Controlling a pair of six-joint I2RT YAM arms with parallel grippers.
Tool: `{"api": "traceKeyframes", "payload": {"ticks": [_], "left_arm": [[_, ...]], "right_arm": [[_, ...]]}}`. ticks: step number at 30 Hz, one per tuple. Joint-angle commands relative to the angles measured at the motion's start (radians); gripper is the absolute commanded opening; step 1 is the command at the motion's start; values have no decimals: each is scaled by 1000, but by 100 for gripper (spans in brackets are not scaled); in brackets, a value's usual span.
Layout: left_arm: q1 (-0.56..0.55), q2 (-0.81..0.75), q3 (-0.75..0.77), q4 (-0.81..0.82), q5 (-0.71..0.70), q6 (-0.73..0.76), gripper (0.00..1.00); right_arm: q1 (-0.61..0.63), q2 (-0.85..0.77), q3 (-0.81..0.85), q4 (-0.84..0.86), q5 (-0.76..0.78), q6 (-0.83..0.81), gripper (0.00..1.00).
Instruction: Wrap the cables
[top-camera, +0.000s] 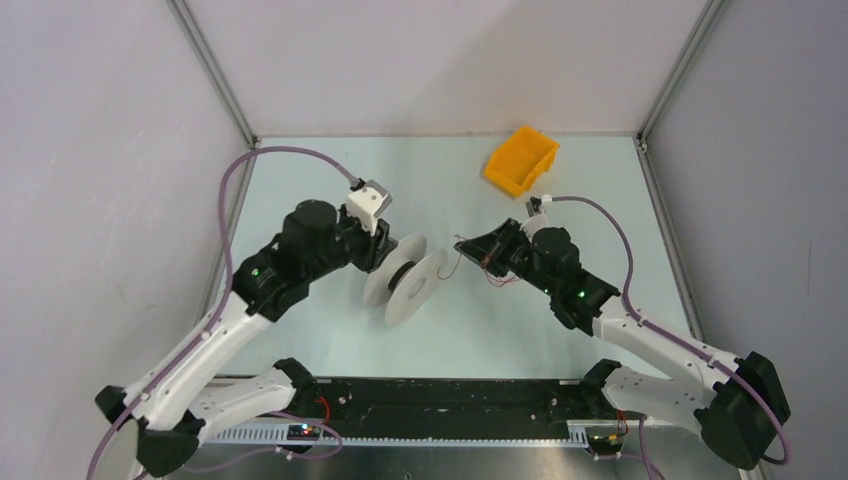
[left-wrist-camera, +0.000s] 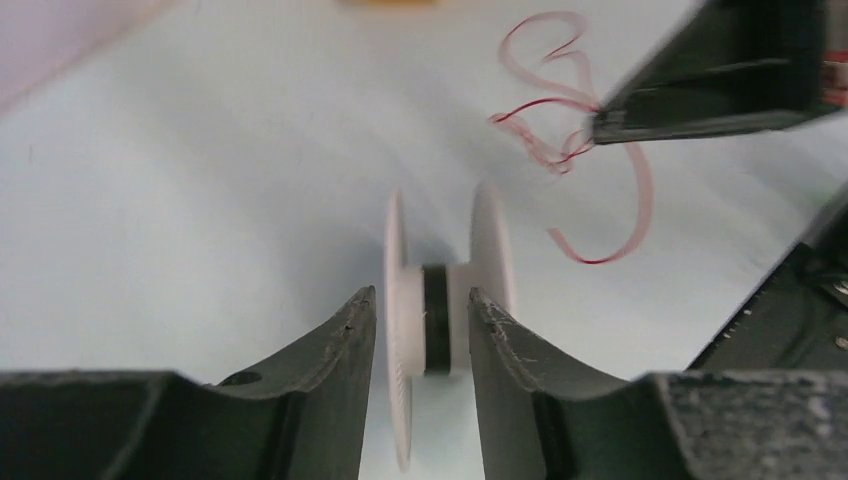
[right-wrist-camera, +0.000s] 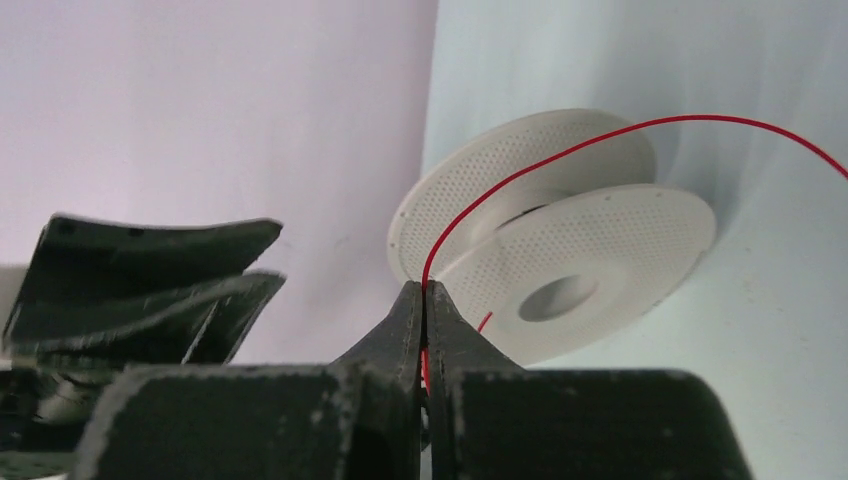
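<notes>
On the pale table (top-camera: 450, 340), the right gripper (right-wrist-camera: 426, 295) pinches the red cable (right-wrist-camera: 690, 118)

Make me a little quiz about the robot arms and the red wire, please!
1. True or false: the right gripper is pinched shut on the red wire.
2. What colour is the bin beyond the arms? A) blue B) orange C) green
3. Fill the gap: the white thing with two round discs, right in front of the open left gripper, is a ____.

Key: 1 true; 2 B; 3 spool.
</notes>
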Motion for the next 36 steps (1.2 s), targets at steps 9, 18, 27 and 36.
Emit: {"api": "traceKeyframes", "payload": {"ticks": [9,18,27,36], "left_arm": [[-154,-115,-180,361,274,385,49],[-289,-59,-237,529,107,557,54],[-330,48,-215,584,-1,538,32],[-323,60,-182,566,-66,430,0]], "right_arm": [[0,30,33,172,90,309,0],[23,23,34,170,105,328,0],[27,-12,34,116,108,325,0],[11,-25,32,109,66,271,10]]}}
